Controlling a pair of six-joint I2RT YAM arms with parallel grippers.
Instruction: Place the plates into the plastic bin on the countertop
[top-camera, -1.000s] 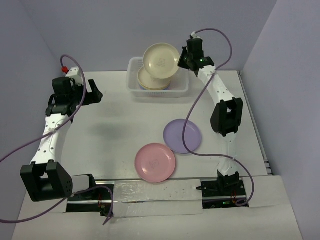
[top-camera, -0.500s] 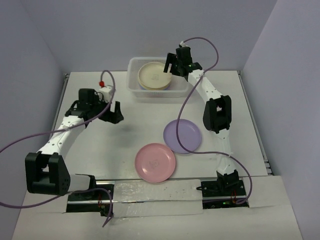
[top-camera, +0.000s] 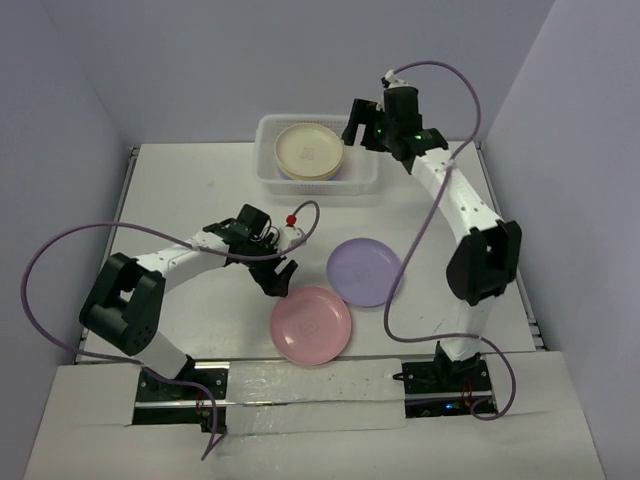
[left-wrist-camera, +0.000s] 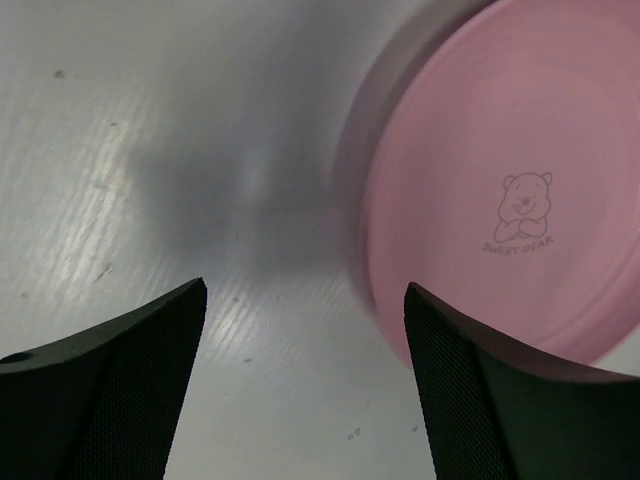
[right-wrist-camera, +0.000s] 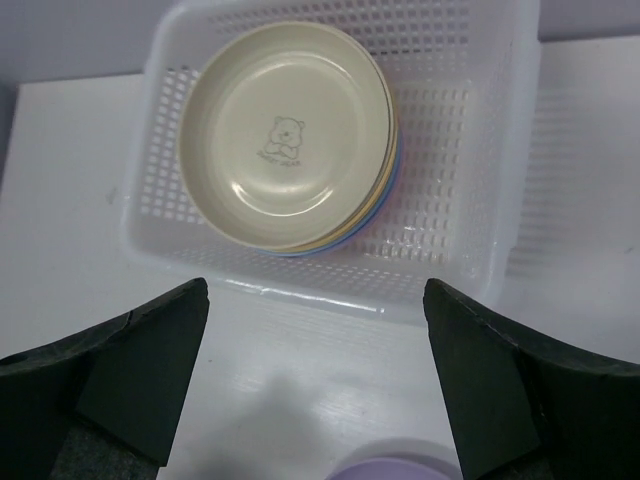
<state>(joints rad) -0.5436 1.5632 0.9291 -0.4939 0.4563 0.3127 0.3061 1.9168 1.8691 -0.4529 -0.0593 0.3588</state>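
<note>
Two plates lie loose on the white counter (top-camera: 190, 200): a pink plate (top-camera: 311, 325) near the front edge and a lavender plate (top-camera: 365, 271) just beside it toward the back right. Their rims are so close that I cannot tell whether they touch. The plastic bin (top-camera: 362, 175) sits at the far edge by the back wall and holds a stack topped by a cream plate (top-camera: 310, 150); the right wrist view shows a blue rim beneath it. The left end effector (top-camera: 278, 280) hangs low over the counter just beside the pink plate's far-left rim, jaws spread wide with nothing between them. In its wrist view one finger (left-wrist-camera: 500, 420) stands in front of the plate's edge and the other over bare counter. The right end effector (top-camera: 362, 125) hovers above the bin's right side, likewise wide open and empty. By its looks the pink plate is light, stiff moulded plastic with a matte, rather slick face and a shallow raised rim. It should not break, but lying flat it offers no body to pinch. The sensible hold is at the rim, one finger slipping under the lip and the other pressing the inner face. Pushed sideways, the plate may skate across the smooth counter, and a thin-edge grip could let it tilt when lifted.
</note>
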